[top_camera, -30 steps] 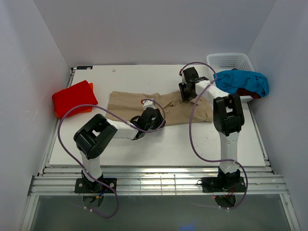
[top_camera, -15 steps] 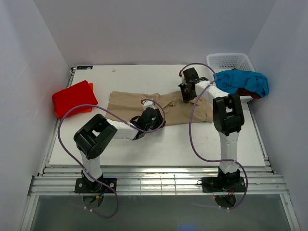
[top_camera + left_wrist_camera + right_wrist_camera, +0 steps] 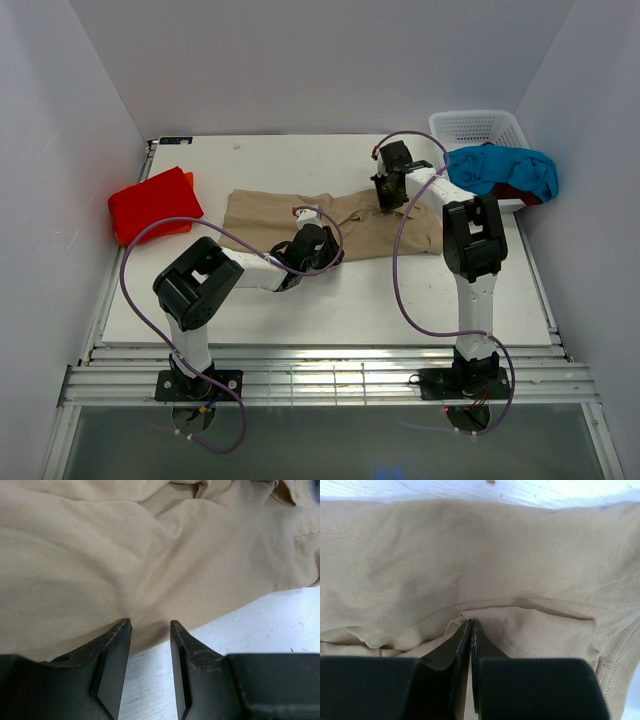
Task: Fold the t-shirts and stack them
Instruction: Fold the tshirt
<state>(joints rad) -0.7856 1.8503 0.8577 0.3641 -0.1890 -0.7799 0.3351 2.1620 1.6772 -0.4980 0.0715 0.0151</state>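
Right wrist view: my right gripper [image 3: 470, 625] has just clenched on a fold of the tan t-shirt [image 3: 470, 555], which lies mid-table, at its 1 o'clock edge. My left gripper [image 3: 148, 630] stands half-spread over the 6 o'clock hem, grasping nothing. I judge the fold can start.

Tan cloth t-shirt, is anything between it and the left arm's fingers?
Nothing visible. The left arm's fingers stand open right at the tan cloth t-shirt, at its near edge on the white table.
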